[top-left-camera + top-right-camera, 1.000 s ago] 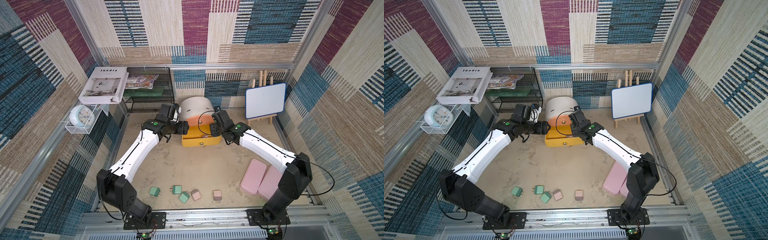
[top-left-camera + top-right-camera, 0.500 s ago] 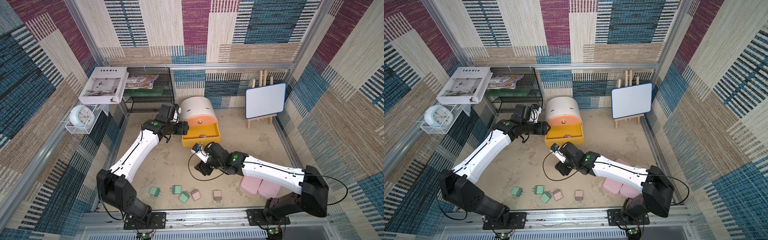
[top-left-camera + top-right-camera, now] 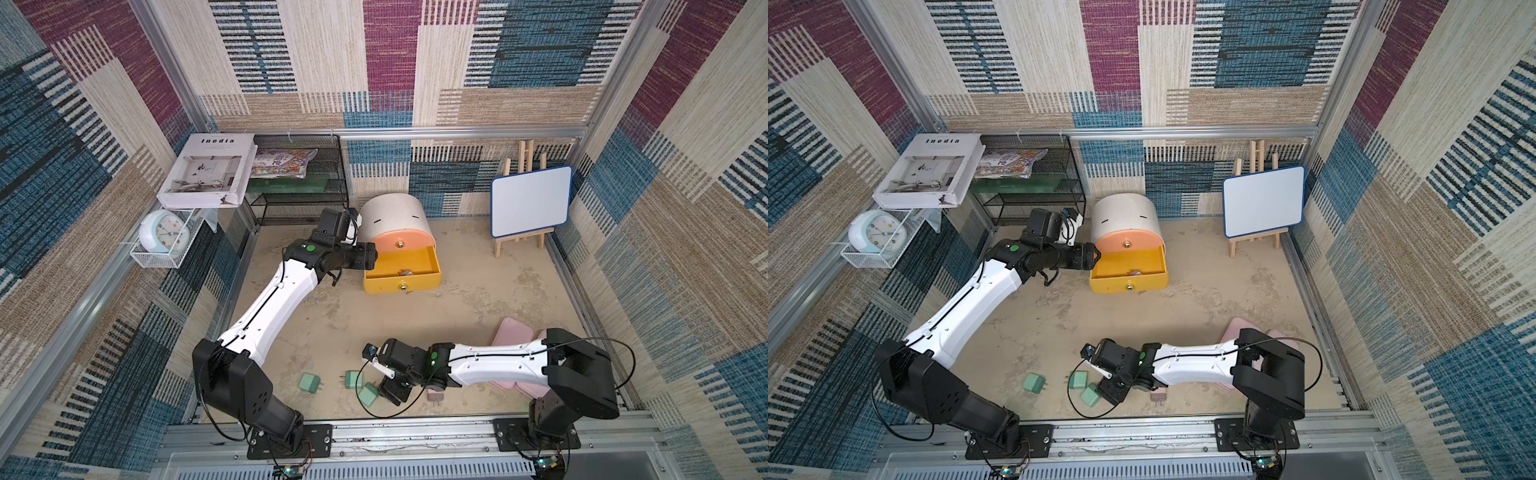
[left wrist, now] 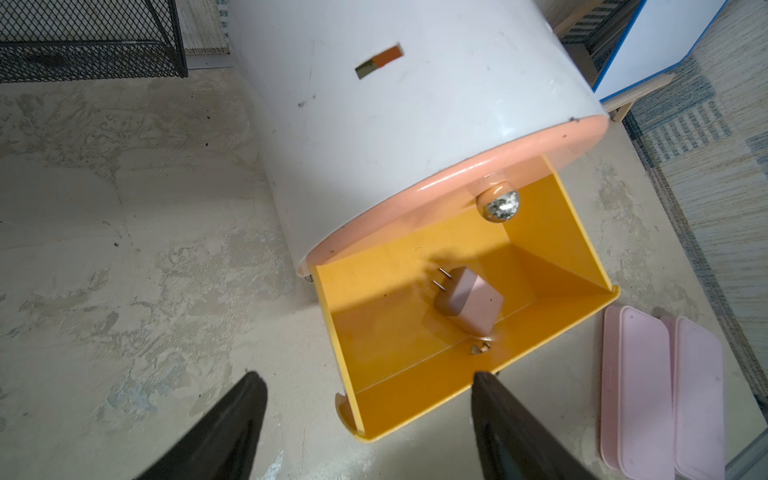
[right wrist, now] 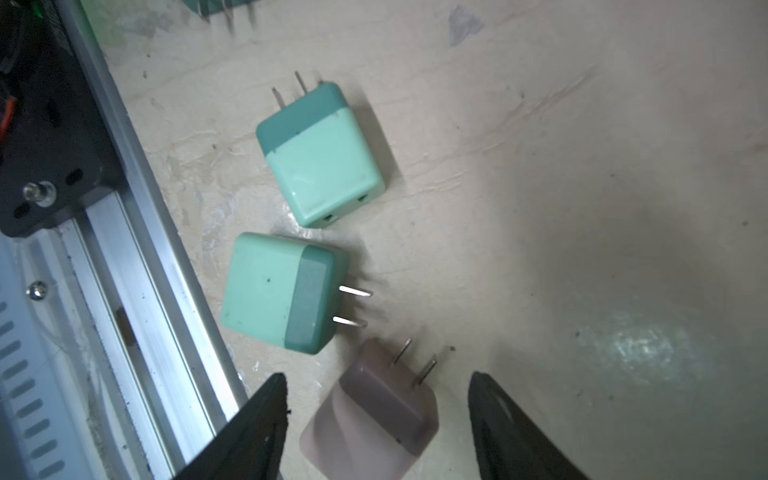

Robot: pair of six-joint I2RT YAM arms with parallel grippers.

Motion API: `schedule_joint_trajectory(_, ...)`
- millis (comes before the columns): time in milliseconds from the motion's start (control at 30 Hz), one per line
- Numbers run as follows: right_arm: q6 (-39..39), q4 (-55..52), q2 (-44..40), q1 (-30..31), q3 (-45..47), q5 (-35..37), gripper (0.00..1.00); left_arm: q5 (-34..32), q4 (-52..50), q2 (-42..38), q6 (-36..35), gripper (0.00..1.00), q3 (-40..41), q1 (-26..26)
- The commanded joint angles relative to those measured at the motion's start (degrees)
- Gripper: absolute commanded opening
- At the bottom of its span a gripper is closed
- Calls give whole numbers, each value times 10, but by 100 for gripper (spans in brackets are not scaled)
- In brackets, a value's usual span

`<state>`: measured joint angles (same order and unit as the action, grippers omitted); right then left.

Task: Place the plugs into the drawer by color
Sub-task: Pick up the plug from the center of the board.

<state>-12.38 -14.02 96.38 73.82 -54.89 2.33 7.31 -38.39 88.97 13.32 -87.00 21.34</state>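
"How far along was it when you looked in?"

"Partway, I'd say. Three mint plugs (image 3: 308, 382) lay loose by the front edge of the desk (image 3: 478, 299), none of them sorted."

"And the arm at the back?"

"The left gripper (image 4: 365, 376) hung released and empty, just beside the left side of the drawer cabinet (image 3: 395, 216) near the back edge. The yellow drawer (image 3: 401, 286) stood pulled out with one pink plug (image 4: 469, 301) lying in it, prongs toward the cabinet. The peach drawer (image 3: 400, 243) above it was closed."

"The other pinks?"

"The right gripper (image 5: 376, 378) was spread over a second pink plug (image 5: 374, 419) at the front edge, a finger on either side, not clamped on it. A third pink plug (image 3: 435, 397) lay just to its right."

"Blues?"

"None in sight. I couldn't tell whether they sat in a closed drawer. So five plugs at least were left to put away."
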Motion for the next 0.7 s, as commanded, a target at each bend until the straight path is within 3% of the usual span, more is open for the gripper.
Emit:
schedule_joint_trajectory(0,-22,-7,9,3,5,25,75,5,9,-1,4,82,-1,0)
schedule_joint_trajectory(333,-42,-14,16,4,19,42,69,7,10,-6,4,81,0,0)
schedule_joint_trajectory(667,-52,-29,13,4,12,71,44,5,11,-6,4,82,-2,0)
